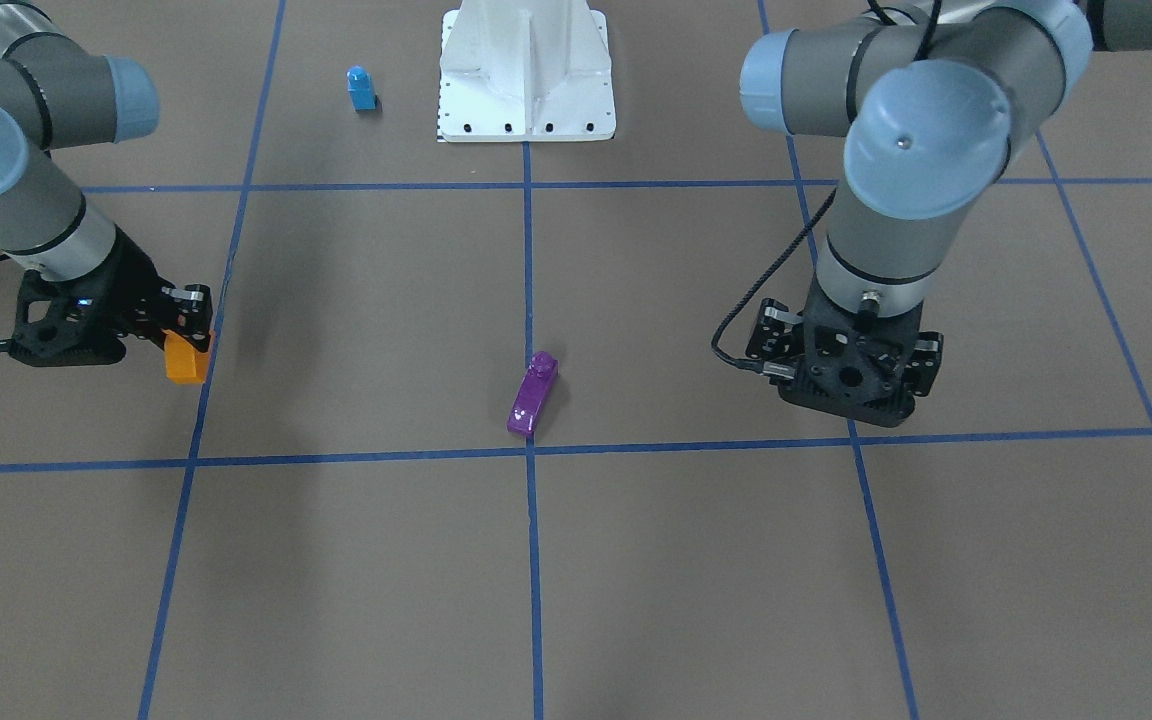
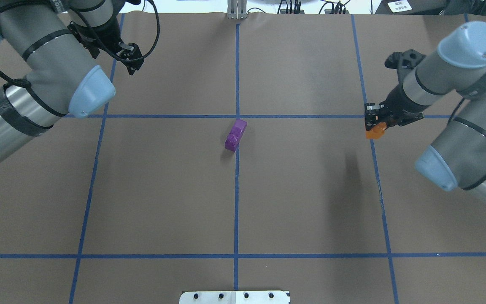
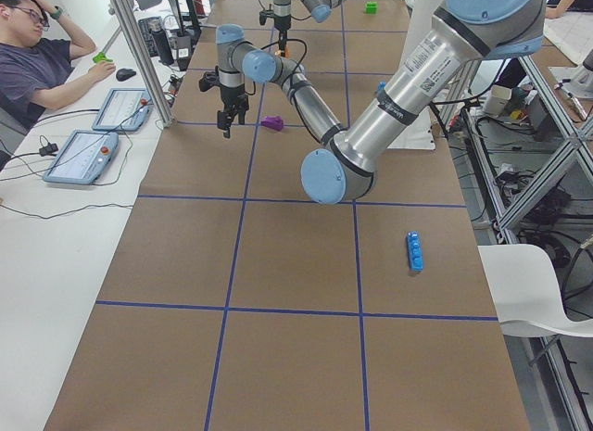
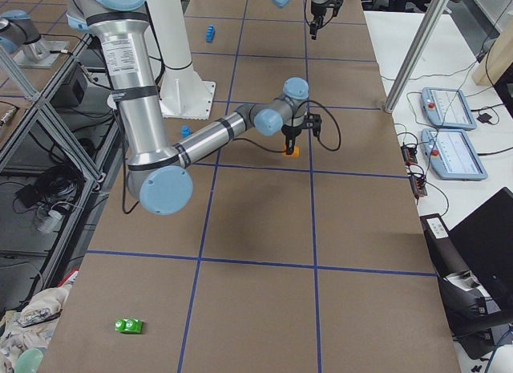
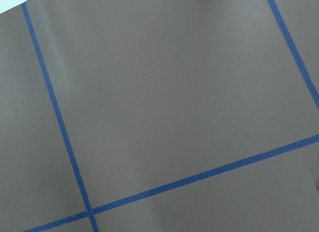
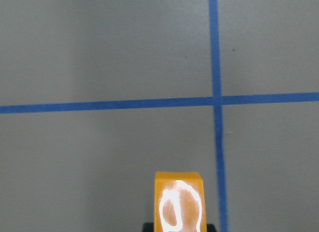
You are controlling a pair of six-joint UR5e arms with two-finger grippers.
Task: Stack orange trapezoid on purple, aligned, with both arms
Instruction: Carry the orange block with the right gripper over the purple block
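The purple brick (image 1: 533,394) lies on the table by the central tape line, apart from both grippers; it also shows in the overhead view (image 2: 236,135). My right gripper (image 2: 373,126) is shut on the orange trapezoid (image 2: 374,132), held well above the table far to the purple brick's right. The orange trapezoid also shows in the front view (image 1: 186,358) and the right wrist view (image 6: 178,202). My left gripper (image 2: 133,63) hangs open and empty over bare table at the far left, pointing down. Its wrist view shows only table and tape.
A small blue one-stud brick (image 1: 361,88) stands near the white robot base (image 1: 526,100). A long blue brick (image 3: 415,250) lies off the robot's left end and a green brick (image 4: 128,326) off the right end. An operator sits at tablets beside the table.
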